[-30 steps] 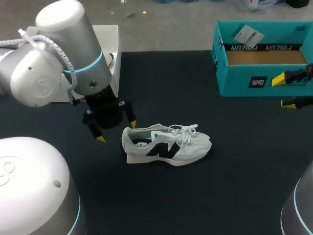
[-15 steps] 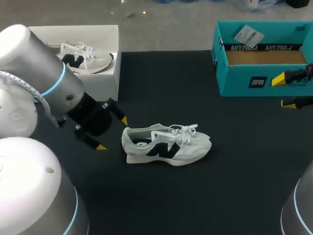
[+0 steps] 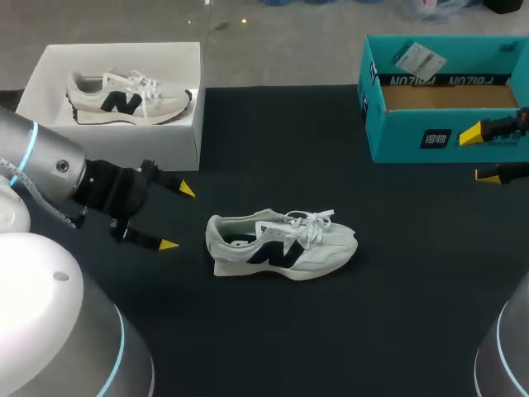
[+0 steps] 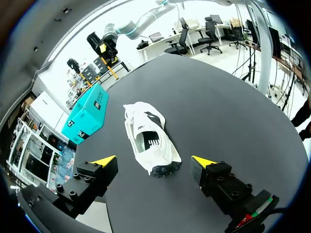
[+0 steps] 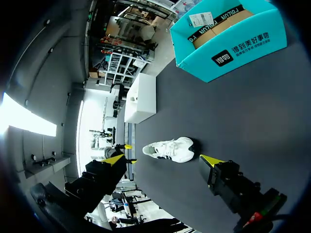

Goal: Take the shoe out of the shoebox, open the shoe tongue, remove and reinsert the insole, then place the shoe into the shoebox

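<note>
Over at the left edge, a white box [image 3: 183, 141] is seen with a second sneaker [image 3: 124, 95] lying inside. In front of it the left gripper [image 3: 177, 217] is held low, its fingers spread wide with nothing between them, and it is pointed at a heel that is near but not touched.

Now the middle: the shoe [image 3: 281, 244] is found out on the table [image 3: 331, 331], upright on its sole, heel towards the left arm, toe towards the right, laces loosely looped on top. A light, soft thing can be expected here: the upper will likely give under a pinch, while the heel collar and sole edge should be stiffer. The heel rim would be judged the safest hold, and the tongue is best taken by its free tip beneath the laces.

To the right, the teal shoebox [image 3: 446, 136] is seen open-topped, only its cardboard floor showing. Before its front wall the right gripper [image 3: 481, 155] is parked, fingers apart and empty.

The surface is a dark matte mat, so some grip can be supposed. The shoe lies well apart from both boxes.
</note>
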You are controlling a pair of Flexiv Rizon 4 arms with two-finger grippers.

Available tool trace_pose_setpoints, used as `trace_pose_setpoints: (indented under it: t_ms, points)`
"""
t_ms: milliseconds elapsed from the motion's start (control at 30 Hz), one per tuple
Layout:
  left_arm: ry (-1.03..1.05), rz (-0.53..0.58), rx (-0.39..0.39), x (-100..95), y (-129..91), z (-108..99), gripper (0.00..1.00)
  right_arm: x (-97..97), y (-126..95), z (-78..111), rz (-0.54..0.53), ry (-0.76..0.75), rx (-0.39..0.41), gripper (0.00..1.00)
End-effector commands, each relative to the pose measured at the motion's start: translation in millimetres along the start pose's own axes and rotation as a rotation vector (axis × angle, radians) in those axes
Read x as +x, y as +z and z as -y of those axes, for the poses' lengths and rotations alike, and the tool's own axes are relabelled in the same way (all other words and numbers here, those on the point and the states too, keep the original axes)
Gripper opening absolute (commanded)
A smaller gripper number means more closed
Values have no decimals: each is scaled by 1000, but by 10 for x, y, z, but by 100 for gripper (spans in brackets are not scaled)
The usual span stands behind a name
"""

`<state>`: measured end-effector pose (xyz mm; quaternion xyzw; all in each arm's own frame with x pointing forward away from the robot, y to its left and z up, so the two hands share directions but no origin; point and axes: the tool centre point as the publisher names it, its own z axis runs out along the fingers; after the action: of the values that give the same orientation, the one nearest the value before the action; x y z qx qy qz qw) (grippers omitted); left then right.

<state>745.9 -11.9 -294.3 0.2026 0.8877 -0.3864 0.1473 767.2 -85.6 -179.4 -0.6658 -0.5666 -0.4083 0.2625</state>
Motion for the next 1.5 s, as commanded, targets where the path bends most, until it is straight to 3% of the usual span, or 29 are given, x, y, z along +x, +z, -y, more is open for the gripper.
trace_pose_setpoints:
  t_ms: [33, 567, 633, 767, 1100, 1500]
  points:
    - [-152, -4, 188, -10, 22, -85, 100, 1, 7, 0, 2, 1, 0, 100]
    - [-110, -26, 190, -23, 20, -42, 100, 1, 7, 0, 2, 1, 0, 100]
    - [-213, -26, 192, 6, 76, -104, 100, 1, 7, 0, 2, 1, 0, 100]
    - [-394, 12, 274, 57, 151, -256, 100, 1, 7, 0, 2, 1, 0, 100]
    - [-557, -14, 370, 154, 451, -485, 100, 1, 7, 0, 2, 1, 0, 100]
    - [-641, 51, 360, 183, 789, -566, 100, 1, 7, 0, 2, 1, 0, 100]
